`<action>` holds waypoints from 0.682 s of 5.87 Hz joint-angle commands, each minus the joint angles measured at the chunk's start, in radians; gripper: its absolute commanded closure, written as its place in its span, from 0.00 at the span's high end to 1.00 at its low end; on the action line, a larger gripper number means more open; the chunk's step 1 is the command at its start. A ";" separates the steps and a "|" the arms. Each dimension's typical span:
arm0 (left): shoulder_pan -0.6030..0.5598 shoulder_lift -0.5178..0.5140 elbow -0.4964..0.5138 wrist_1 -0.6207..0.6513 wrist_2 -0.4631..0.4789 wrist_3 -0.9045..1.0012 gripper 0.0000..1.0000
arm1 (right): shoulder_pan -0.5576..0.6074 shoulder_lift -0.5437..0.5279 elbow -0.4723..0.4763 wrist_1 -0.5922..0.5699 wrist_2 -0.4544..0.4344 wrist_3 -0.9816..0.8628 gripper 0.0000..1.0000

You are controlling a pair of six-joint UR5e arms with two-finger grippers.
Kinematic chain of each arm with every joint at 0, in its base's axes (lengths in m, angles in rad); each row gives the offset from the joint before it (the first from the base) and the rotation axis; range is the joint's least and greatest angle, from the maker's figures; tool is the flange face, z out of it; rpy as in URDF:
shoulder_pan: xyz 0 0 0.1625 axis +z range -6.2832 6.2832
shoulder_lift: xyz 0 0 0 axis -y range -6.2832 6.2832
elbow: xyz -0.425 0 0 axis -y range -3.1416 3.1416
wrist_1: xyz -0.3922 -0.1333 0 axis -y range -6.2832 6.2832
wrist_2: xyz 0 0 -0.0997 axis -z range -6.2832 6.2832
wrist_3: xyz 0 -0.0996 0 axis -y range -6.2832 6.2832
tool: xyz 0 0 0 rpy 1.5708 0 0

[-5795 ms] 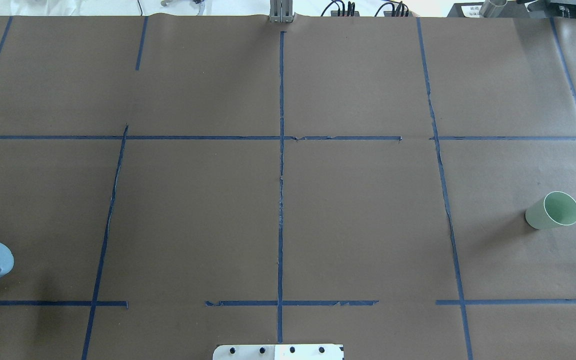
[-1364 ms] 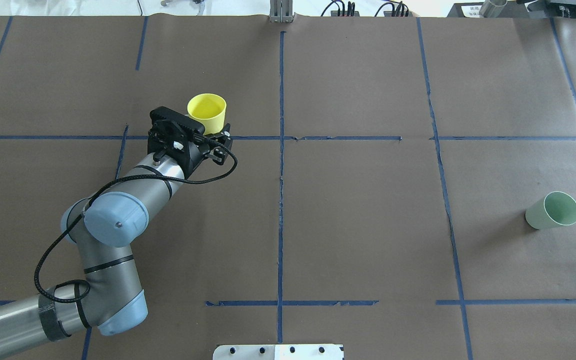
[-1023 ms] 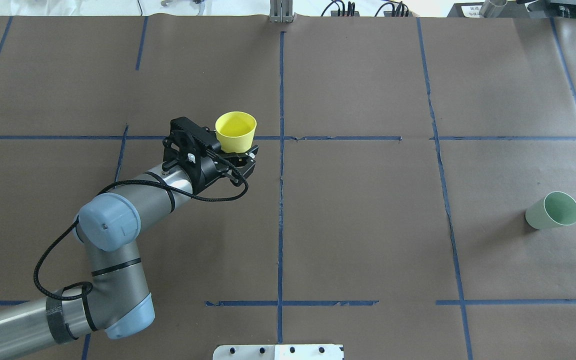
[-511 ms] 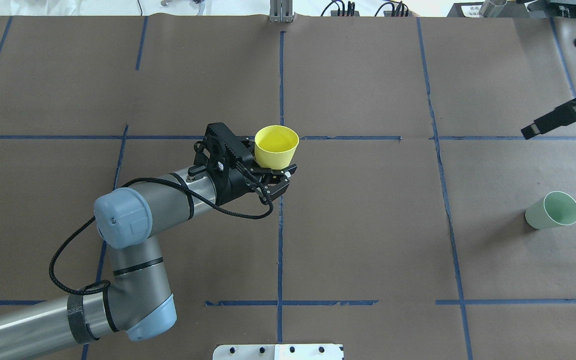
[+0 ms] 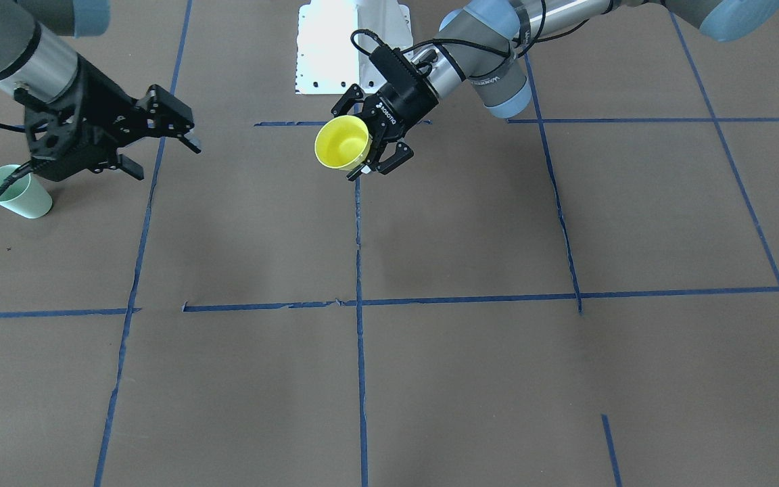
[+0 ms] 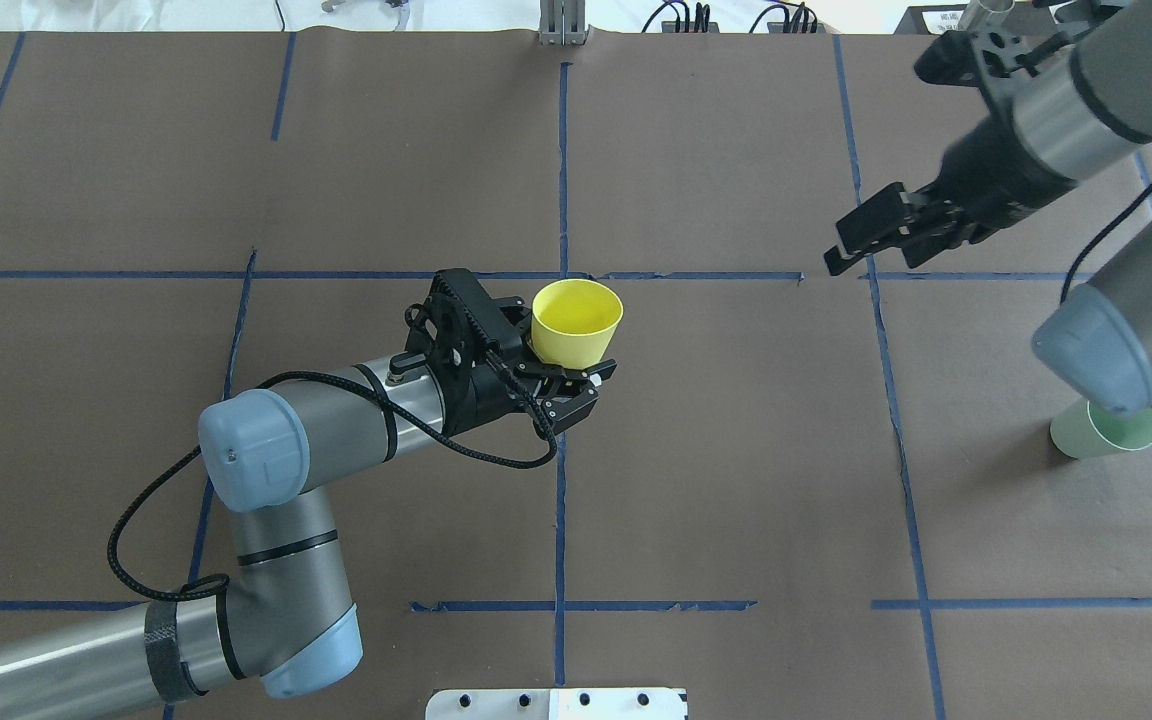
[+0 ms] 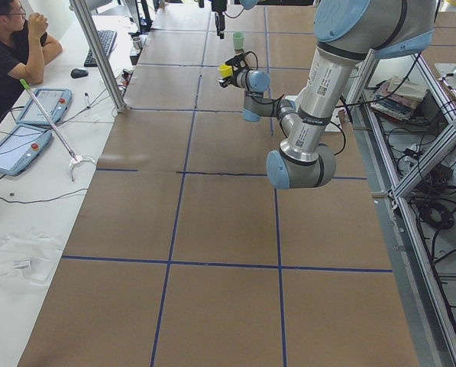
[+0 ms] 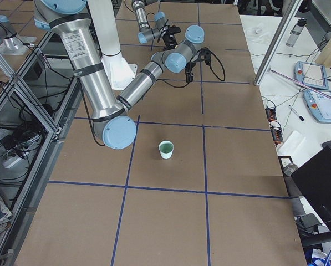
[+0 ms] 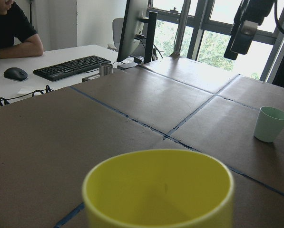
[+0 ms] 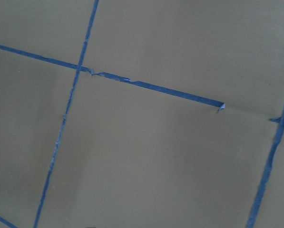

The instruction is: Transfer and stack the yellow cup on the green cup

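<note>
The yellow cup (image 6: 577, 320) is tilted in the air near the table's centre line, and my left gripper (image 6: 576, 375) is shut on its lower wall. It also shows in the front view (image 5: 342, 142) and fills the bottom of the left wrist view (image 9: 158, 190). The green cup (image 6: 1101, 438) stands upright at the table's right side, with its rim partly hidden under my right arm's elbow. It shows whole in the right side view (image 8: 166, 149). My right gripper (image 6: 848, 245) is open and empty, in the air between the two cups.
Blue tape lines divide the brown table cover. A white base plate (image 6: 556, 705) lies at the near edge. A metal post (image 6: 561, 25) stands at the far edge. An operator (image 7: 6, 46) sits at a desk beside the table's far side.
My left arm has carried the yellow cup to the right, up to the centre line. My right arm has swung in from the right edge, and its elbow now covers part of the green cup.
</note>
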 commanded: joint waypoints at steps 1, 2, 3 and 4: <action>0.023 -0.007 0.010 -0.001 0.008 0.100 0.25 | -0.095 0.079 -0.010 -0.027 -0.020 0.134 1.00; 0.026 -0.010 0.010 0.002 0.008 0.131 0.25 | -0.123 0.091 -0.011 -0.027 -0.020 0.168 1.00; 0.036 -0.016 0.010 0.004 0.023 0.131 0.25 | -0.151 0.092 -0.011 -0.027 -0.020 0.182 1.00; 0.064 -0.018 0.012 0.002 0.069 0.131 0.28 | -0.168 0.092 -0.011 -0.027 -0.020 0.190 1.00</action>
